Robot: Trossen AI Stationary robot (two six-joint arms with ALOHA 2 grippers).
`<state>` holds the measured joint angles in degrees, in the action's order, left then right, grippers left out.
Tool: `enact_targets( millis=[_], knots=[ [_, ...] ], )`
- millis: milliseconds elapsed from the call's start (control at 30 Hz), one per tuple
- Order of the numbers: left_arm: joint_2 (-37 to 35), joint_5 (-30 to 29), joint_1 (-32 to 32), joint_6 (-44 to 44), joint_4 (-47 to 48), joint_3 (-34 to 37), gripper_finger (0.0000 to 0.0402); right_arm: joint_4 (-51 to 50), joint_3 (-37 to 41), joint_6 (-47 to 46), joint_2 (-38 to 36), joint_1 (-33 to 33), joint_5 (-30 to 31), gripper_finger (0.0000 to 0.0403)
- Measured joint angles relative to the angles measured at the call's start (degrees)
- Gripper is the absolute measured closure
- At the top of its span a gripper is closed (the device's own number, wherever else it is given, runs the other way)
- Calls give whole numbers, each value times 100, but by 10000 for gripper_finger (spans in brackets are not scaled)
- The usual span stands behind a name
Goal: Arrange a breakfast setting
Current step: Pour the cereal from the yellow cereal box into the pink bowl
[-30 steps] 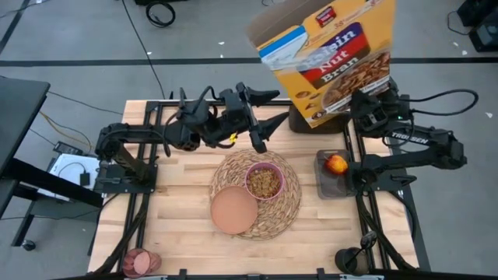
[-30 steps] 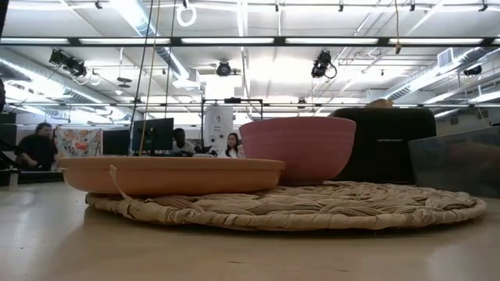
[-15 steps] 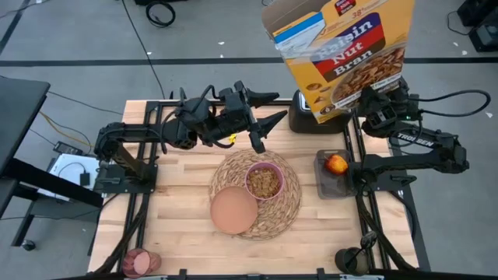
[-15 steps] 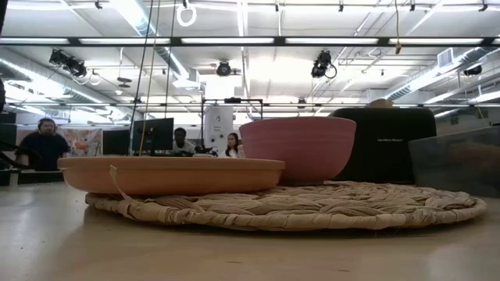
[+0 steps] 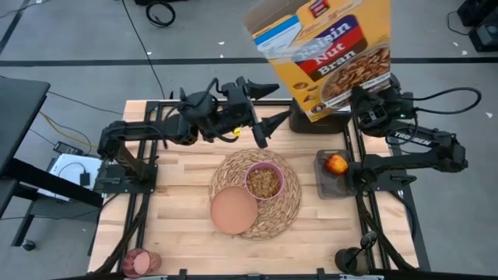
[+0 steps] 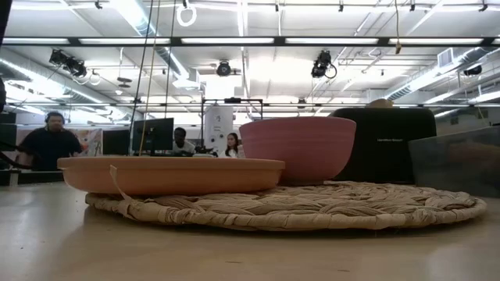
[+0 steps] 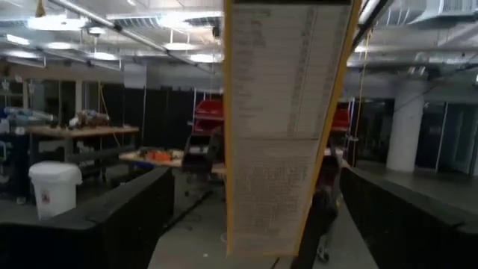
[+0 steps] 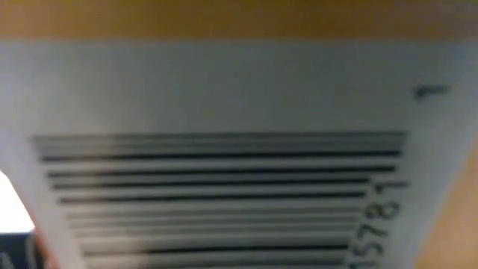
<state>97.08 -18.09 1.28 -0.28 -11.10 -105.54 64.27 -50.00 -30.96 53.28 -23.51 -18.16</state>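
Placemat (image 5: 255,194) sits mid-table, pink bowl (image 5: 264,181) of cereal and tan plate (image 5: 233,210) on it. Apple (image 5: 337,164) lies at three o'clock in a dark tray (image 5: 327,183). Left gripper (image 5: 263,117) hovers at twelve, fingers spread, empty. Right gripper (image 5: 366,109) clamps the cereal box (image 5: 327,54) aloft at one o'clock.

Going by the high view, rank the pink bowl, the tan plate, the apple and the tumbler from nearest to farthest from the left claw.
From the left claw:
1. Pink bowl, on the placemat's far right part.
2. Apple, in the tray at right.
3. Tan plate, on the placemat's near left.
4. Tumbler, at the table's near left corner.
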Motion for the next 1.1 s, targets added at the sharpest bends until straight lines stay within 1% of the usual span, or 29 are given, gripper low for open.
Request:
enact_targets(
  millis=[167, 367, 567, 667, 733, 833, 1033, 1100],
  knots=[
    [196, 95, -13, 136, -369, -4, 10, 29, 0, 74, 165, 0, -181, 162],
    [344, 134, -125, -89, -752, 4, 10, 81, -4, 124, 243, 11, -317, 162],
    [397, 356, -177, -159, -1578, 2, 10, 4, -4, 118, 382, 13, -435, 162],
    [371, 370, -184, -161, -1800, 0, 18, 28, -4, 120, 440, 13, -452, 162],
    [369, 370, -188, -164, -1889, 0, 33, 21, -4, 131, 483, 13, -456, 162],
    [367, 368, -188, -159, -1945, 0, 71, -57, -4, 206, 535, 13, -473, 159],
    [364, 337, -190, -114, -1875, 0, 184, -169, -9, 261, 539, 13, -515, 123],
    [346, 354, -226, -126, -1839, 0, 212, -171, -9, 282, 535, 13, -524, 116]
  ],
)
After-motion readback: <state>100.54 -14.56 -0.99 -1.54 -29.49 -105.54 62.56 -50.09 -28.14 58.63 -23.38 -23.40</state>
